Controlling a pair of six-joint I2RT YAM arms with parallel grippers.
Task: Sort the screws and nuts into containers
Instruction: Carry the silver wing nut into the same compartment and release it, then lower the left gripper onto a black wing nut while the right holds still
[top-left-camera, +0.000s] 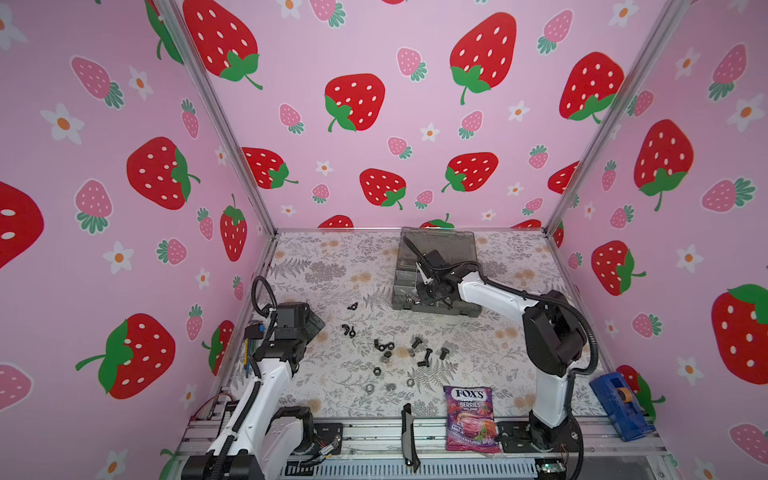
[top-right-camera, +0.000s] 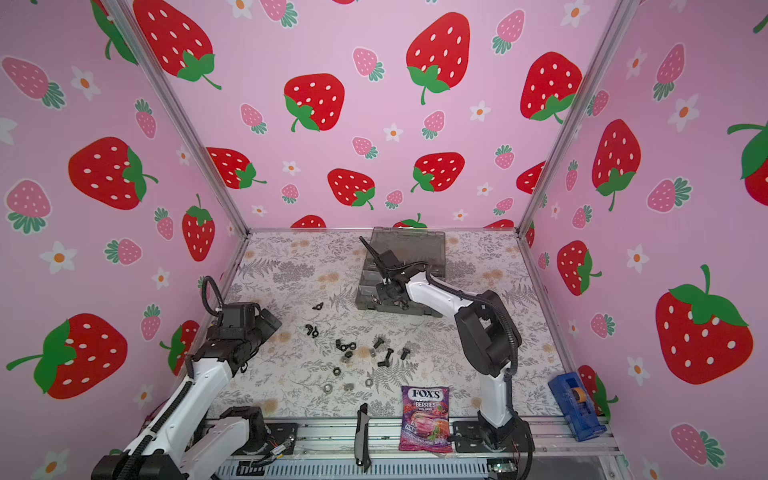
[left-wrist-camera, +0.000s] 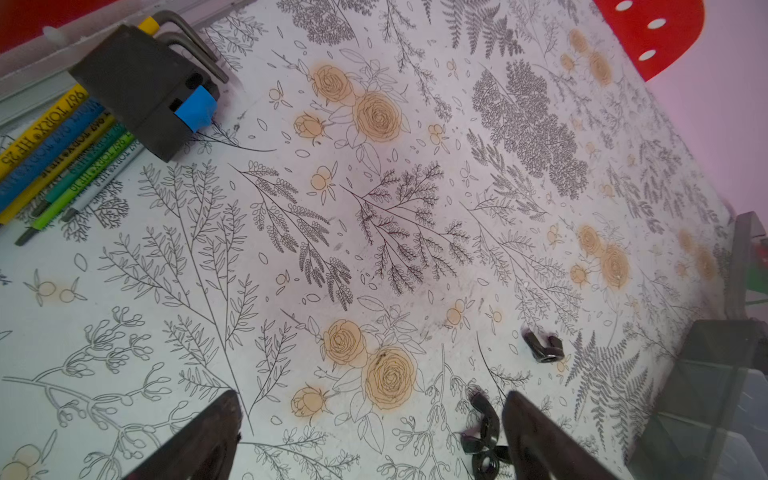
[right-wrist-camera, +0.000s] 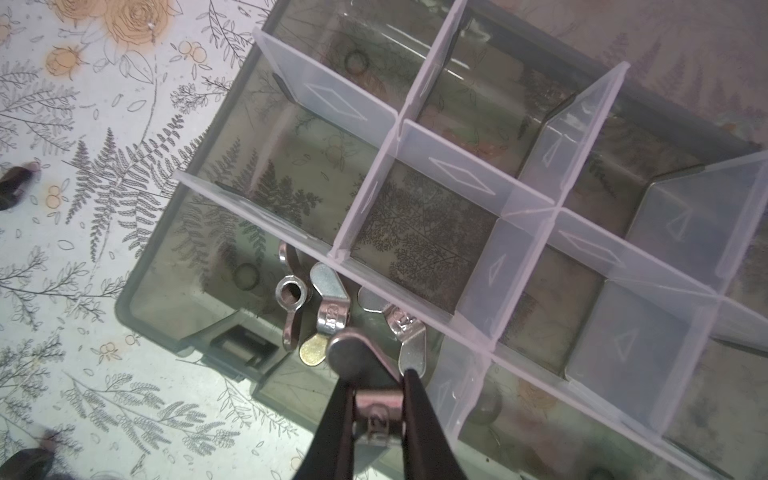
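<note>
Right tool (right-wrist-camera: 377, 379) pinches a shiny silver winged nut (right-wrist-camera: 354, 348) over three matching nuts (right-wrist-camera: 328, 303) in a smoky grey compartment (right-wrist-camera: 178, 291). At its eight o'clock, the left tool (left-wrist-camera: 371, 398) gapes empty.

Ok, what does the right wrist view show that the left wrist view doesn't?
Only the right wrist view: the right end effector shut on a silver wing nut, over an organiser box compartment holding other silver wing nuts. Only the left wrist view: the open left end effector, a Torx key set, and black wing nuts clearly on the table. Both: the floral table cover; a grey translucent edge in the left wrist view is probably that box.
</note>
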